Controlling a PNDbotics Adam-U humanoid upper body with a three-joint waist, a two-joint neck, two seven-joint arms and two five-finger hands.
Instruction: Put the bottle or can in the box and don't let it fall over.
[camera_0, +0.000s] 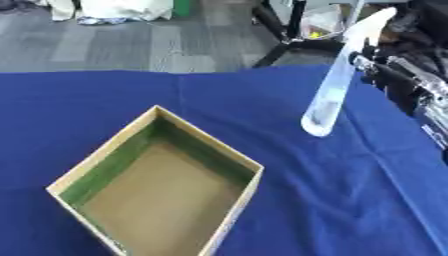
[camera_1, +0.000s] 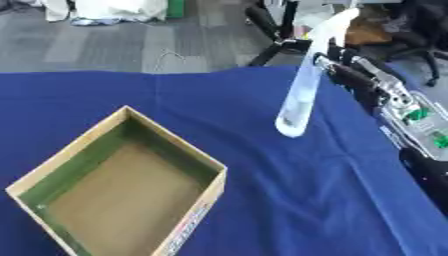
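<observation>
Above blue cloth (camera_0: 350, 200) (grey floor (camera_0: 131, 45) beyond), right hand (camera_1: 350, 75) grips bottle (camera_1: 302, 95).

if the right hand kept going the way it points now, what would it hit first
The right hand reaches leftward from the right side, fingers curled round a clear bottle held tilted above the blue tablecloth. Straight on, the way looks free; the open cardboard box sits lower and nearer, probably below that line, though depth is unclear.

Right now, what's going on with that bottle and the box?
Right hand grips clear bottle, tilted, above the cloth. Box open, nothing in it. Left hand not visible. Nothing in the way.
</observation>
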